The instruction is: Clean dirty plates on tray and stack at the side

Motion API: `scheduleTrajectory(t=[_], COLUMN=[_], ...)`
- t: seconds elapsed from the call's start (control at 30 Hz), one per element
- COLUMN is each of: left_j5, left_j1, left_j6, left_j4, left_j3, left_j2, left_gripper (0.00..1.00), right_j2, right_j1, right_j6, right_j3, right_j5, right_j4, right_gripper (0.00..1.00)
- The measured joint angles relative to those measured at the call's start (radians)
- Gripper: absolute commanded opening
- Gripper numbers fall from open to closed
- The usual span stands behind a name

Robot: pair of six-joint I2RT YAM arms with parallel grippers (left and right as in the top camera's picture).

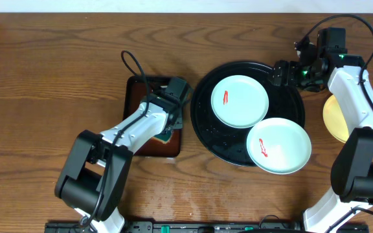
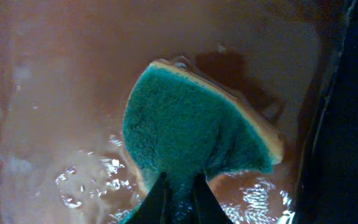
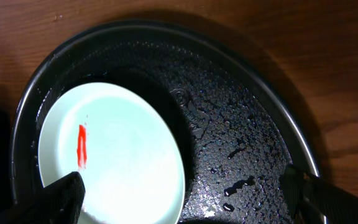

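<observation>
Sponge-pickup step imo: left gripper [image 2: 179, 200] pinching green sponge [image 2: 194, 124] in wet brown tray [image 1: 132, 90], right gripper [image 3: 188, 198] wide open by far smeared plate [image 1: 239, 100]. Next: bring sponge right & wipe.

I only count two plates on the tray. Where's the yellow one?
Overhead view: the yellow plate lies on the table at the robot's right, outside the black tray, partly hidden behind the right arm.
</observation>
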Motion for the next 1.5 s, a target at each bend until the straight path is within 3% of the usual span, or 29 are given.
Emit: scheduleTrajectory(t=[0.43, 0.73, 1.17, 1.2, 1.27, 1.5], left_j5=[0.075, 0.256, 0.426, 0.434, 0.446, 0.451], left_j1=[0.092, 0.210, 0.276, 0.282, 0.291, 0.301], left_j6=[0.020, 0.091, 0.157, 0.158, 0.158, 0.158], left_j4=[-0.034, -0.040, -0.042, -0.044, -0.049, -0.171], left_j3=[0.000, 0.000, 0.000, 0.001, 0.003, 0.074], left_j2=[-0.212, -0.218, -0.218, -0.218, -0.218, -0.218], left_gripper=[0.07, 0.07, 0.08, 0.08, 0.08, 0.07], right_j2=[0.000, 0.000, 0.000, 0.000, 0.000, 0.000], right_j1=[0.000, 0.000, 0.000, 0.000, 0.003, 0.066], right_j6=[0.000, 0.000, 0.004, 0.003, -0.013, -0.044], right_j3=[0.000, 0.000, 0.002, 0.002, 0.002, 0.002], right_j5=[0.000, 0.000, -0.025, -0.035, -0.068, -0.013], right_j4=[0.000, 0.000, -0.039, -0.048, -0.066, -0.107], right_gripper=[0.99, 0.99, 0.99, 0.97, 0.80, 0.71])
